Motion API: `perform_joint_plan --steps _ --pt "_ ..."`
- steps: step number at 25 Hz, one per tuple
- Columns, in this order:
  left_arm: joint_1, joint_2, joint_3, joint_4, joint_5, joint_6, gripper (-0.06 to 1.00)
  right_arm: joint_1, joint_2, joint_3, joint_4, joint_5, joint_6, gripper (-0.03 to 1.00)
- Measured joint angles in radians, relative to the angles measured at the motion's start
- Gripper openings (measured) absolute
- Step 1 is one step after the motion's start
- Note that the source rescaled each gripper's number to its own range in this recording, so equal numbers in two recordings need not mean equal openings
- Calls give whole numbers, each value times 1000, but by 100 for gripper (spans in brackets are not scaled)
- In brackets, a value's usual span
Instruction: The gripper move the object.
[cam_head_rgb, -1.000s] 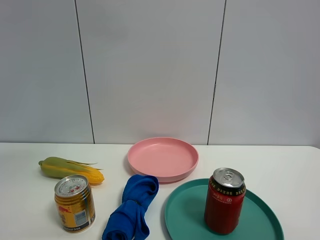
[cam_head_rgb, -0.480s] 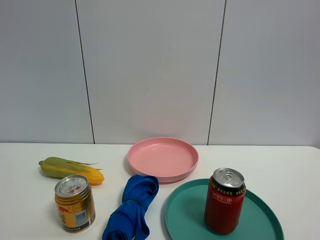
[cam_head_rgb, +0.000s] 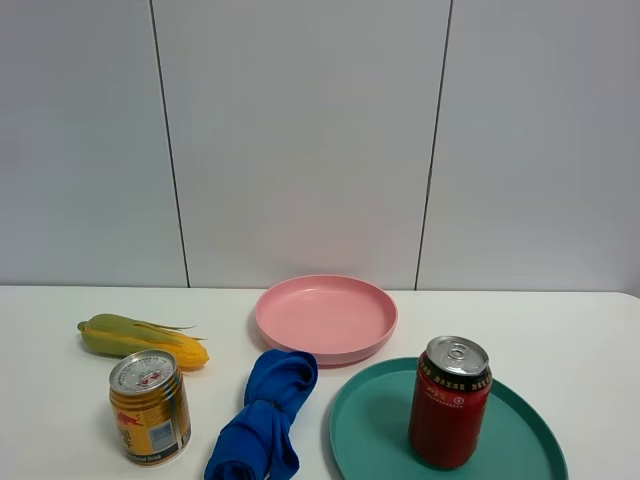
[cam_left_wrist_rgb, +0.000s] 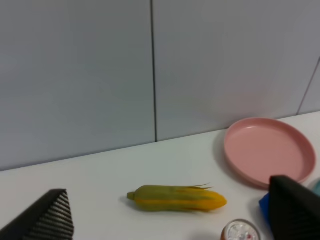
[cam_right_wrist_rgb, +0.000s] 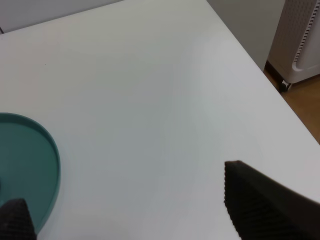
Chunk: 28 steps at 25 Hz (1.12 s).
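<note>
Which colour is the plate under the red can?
Teal green plate; clearest in the exterior high view, beneath the red can.

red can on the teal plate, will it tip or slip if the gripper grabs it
The red can stands upright, tall and slim, so a high push would probably tip it. Its smooth painted wall may be slippery. The teal plate has a raised rim, so lifting probably beats sliding.

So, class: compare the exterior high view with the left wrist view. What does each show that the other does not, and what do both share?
Only the exterior high view shows the red can standing on the teal plate. Only the left wrist view shows the left gripper, its fingers spread wide with nothing between them. Both show the corn cob, the pink plate, the blue cloth, the gold can and the white table.
</note>
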Motion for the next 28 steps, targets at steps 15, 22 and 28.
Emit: perform_joint_plan --steps 15,22,28 --pt "344 -80 22 -358 -1 533 39 0 0 0 0 0 0 100" --pt "605 -249 164 -516 -5 473 39 0 0 0 0 0 0 100" --pt "742 -430 339 -550 -4 413 39 0 0 0 0 0 0 100"
